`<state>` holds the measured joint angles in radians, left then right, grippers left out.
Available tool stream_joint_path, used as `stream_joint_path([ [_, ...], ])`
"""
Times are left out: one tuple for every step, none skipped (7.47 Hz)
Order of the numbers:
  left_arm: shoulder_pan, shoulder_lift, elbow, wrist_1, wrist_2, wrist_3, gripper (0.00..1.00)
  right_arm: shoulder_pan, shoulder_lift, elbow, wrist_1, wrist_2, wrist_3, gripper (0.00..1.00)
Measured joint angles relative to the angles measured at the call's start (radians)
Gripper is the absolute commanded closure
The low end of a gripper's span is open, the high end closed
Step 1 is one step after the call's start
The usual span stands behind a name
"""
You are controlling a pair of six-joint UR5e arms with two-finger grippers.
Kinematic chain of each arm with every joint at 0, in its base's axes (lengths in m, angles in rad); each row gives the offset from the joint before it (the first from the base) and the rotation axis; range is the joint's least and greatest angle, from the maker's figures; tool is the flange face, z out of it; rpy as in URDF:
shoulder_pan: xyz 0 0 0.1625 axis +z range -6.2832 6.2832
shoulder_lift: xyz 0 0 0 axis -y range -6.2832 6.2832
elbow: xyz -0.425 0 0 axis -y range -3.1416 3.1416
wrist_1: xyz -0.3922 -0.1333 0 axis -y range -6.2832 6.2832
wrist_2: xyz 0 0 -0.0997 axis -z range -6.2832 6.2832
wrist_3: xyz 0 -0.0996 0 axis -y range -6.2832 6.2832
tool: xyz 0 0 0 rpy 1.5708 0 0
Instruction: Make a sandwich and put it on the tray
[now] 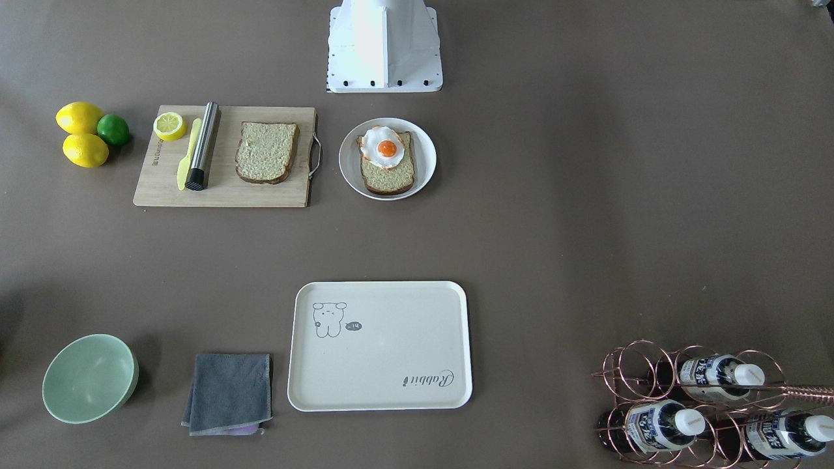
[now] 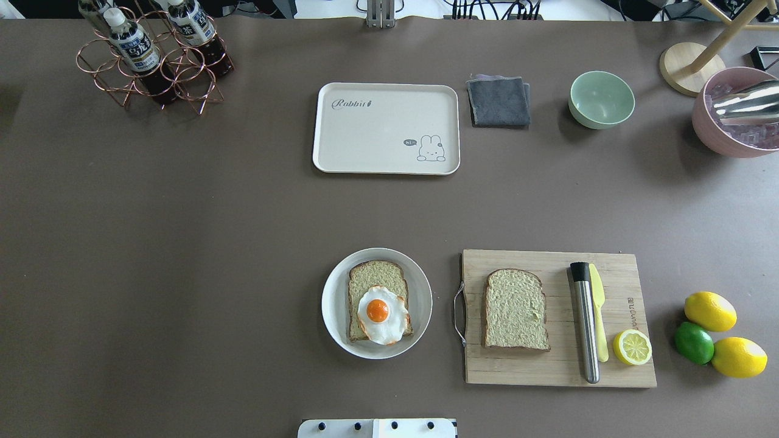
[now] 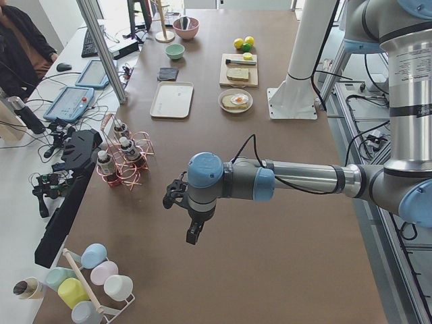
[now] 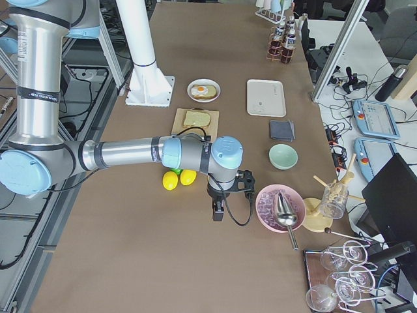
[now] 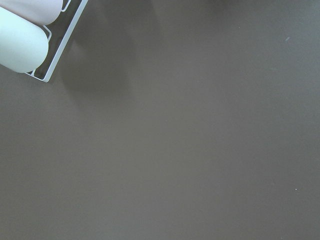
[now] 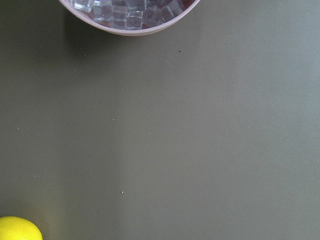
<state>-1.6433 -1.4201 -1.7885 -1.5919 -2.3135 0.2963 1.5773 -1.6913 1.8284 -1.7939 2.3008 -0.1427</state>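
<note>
Glossy egg [image 2: 382, 321] tops spongy square bread [image 2: 377, 277] on a round plate [image 2: 331, 304]; cannot tell how wide the left gripper [image 3: 193, 236] or right gripper [image 4: 218, 214] stands.

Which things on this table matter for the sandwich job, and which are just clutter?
Job: plain bread slice on the cutting board; second bread slice on the plate, fried egg on top; tray.
Lying about: two lemons, lime, lemon half, yellow knife, metal rod, grey cloth, green bowl, bottles, pink ice bowl.
</note>
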Motion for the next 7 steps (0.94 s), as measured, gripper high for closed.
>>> stream_joint_path([
  [0.000,0.000,0.000,0.000,0.000,0.000,0.02,0.000,0.000,0.000,0.000,0.000,0.000,0.00],
  [0.000,0.001,0.000,0.001,0.000,0.000,0.02,0.000,0.001,0.001,0.000,0.000,0.000,0.00],
  [0.000,0.001,0.002,0.001,0.000,-0.001,0.02,0.000,0.001,0.001,0.000,0.000,0.000,0.00],
  [0.001,0.003,0.005,0.001,-0.001,-0.001,0.02,0.000,0.001,0.001,0.000,0.000,0.000,0.00],
  [0.001,0.009,0.006,0.000,-0.002,-0.001,0.02,0.000,0.001,0.001,-0.001,0.000,0.000,0.00],
  [0.002,0.013,0.008,-0.001,-0.002,0.000,0.02,0.000,0.002,0.002,-0.001,0.000,0.000,0.00],
  [0.002,0.014,0.008,0.000,-0.001,0.000,0.02,0.000,0.002,0.002,-0.002,0.000,0.000,0.00],
])
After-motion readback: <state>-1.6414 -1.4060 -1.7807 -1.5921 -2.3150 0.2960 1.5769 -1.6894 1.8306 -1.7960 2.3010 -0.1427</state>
